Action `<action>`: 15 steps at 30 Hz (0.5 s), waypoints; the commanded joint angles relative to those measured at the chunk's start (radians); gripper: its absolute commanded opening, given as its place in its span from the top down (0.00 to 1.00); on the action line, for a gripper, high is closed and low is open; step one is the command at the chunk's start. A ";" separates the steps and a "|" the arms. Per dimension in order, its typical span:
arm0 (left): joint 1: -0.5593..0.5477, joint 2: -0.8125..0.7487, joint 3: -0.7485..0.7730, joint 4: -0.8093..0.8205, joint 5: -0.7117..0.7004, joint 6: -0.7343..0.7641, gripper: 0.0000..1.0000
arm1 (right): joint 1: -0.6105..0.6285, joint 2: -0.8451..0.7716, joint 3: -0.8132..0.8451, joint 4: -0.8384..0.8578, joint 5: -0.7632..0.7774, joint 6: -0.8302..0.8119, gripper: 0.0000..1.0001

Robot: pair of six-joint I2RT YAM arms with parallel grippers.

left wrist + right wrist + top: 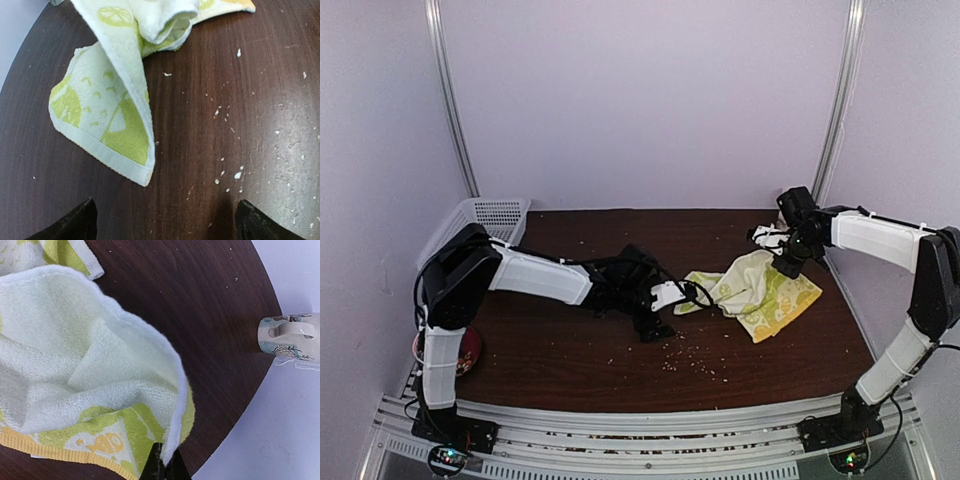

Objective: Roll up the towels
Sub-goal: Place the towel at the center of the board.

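Note:
A yellow-green towel [755,290] with a pale pattern lies crumpled on the right half of the dark wooden table [570,360]. My right gripper [788,264] is shut on the towel's white edge [170,390] and holds that part lifted off the table, while the rest drapes down. The pinched fold sits between the black fingertips of the right gripper [165,467]. My left gripper [672,312] stands open low over the table, just short of the towel's left corner [142,172]. Nothing is between the jaws of the left gripper [165,222]. Only this one towel is in view.
A white plastic basket [492,215] sits at the table's back left corner. A patterned mug [287,336] stands upright at the table's back right corner. Pale crumbs [235,175] dot the wood. A red object [468,352] lies by the left arm's base.

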 commanded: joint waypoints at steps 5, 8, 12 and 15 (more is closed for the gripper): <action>-0.011 0.070 0.071 0.107 -0.142 0.155 0.02 | -0.031 0.082 0.003 0.035 0.041 0.056 1.00; -0.021 0.107 0.112 0.088 -0.173 0.183 0.06 | -0.037 0.095 0.004 0.036 0.046 0.061 1.00; -0.033 0.149 0.156 0.050 -0.189 0.222 0.15 | -0.045 0.099 0.002 0.039 0.040 0.061 1.00; -0.038 0.164 0.173 0.032 -0.186 0.239 0.25 | -0.047 0.099 0.002 0.040 0.037 0.063 1.00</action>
